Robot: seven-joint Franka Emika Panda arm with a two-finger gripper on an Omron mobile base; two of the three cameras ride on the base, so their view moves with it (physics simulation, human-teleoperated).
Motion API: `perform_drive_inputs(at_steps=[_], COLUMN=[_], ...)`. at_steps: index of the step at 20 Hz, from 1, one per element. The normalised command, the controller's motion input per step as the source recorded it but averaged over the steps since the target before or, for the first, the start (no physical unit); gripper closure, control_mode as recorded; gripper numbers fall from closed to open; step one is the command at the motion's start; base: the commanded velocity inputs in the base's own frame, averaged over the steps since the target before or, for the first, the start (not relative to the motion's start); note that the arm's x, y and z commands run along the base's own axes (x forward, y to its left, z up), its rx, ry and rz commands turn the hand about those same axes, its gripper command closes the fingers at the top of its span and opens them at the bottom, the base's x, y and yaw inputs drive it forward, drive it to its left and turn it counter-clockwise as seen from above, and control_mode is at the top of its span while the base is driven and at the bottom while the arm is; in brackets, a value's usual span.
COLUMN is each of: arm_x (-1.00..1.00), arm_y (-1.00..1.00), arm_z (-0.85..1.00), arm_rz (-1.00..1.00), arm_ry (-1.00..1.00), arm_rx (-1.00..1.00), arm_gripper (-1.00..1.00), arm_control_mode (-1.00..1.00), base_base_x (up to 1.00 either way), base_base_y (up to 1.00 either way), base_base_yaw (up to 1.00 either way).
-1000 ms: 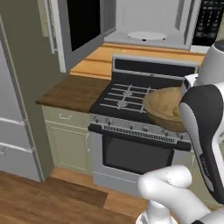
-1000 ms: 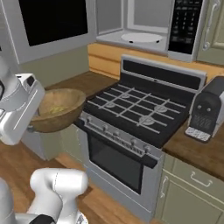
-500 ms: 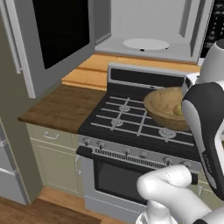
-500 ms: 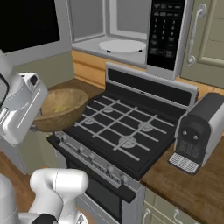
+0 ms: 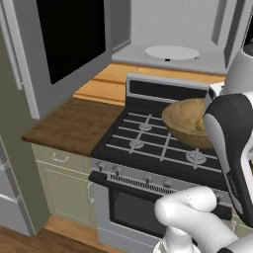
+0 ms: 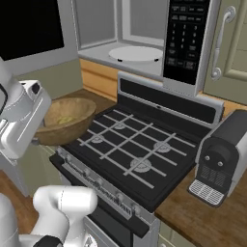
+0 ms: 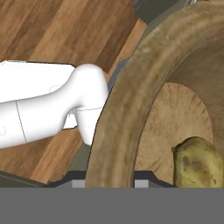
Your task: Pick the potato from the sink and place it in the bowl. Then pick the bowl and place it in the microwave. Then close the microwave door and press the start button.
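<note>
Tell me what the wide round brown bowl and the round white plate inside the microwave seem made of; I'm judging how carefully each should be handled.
The wide round brown bowl looks like matte wood: the hand view shows tan grain streaks on its rim and floor. The round white turntable plate looks like smooth glass or ceramic, uniformly white; the rendering leaves that open.
</note>
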Motion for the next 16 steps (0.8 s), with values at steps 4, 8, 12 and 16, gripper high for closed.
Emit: perform_drive_inputs(at_steps=[4,8,12,16], arm_x=[0.00,0.00,0.00,0.00], arm_y=[0.00,0.00,0.00,0.00], arm_z=[0.00,0.00,0.02,0.38], arm_rz=[0.00,0.00,0.00,0.00], arm_ry=[0.00,0.00,-0.02,-0.25], arm_rx=[0.00,0.00,0.00,0.00], arm_gripper=[1.00,1.00,1.00,1.00], arm_control_mode=[1.00,1.00,-1.00,-1.00], base_base_x=[0.00,0.00,0.00,0.00], base_base_y=[-0.20,-0.03,0.00,0.00], base_base_yaw=[-0.08,-0.22,-0.10,0.00])
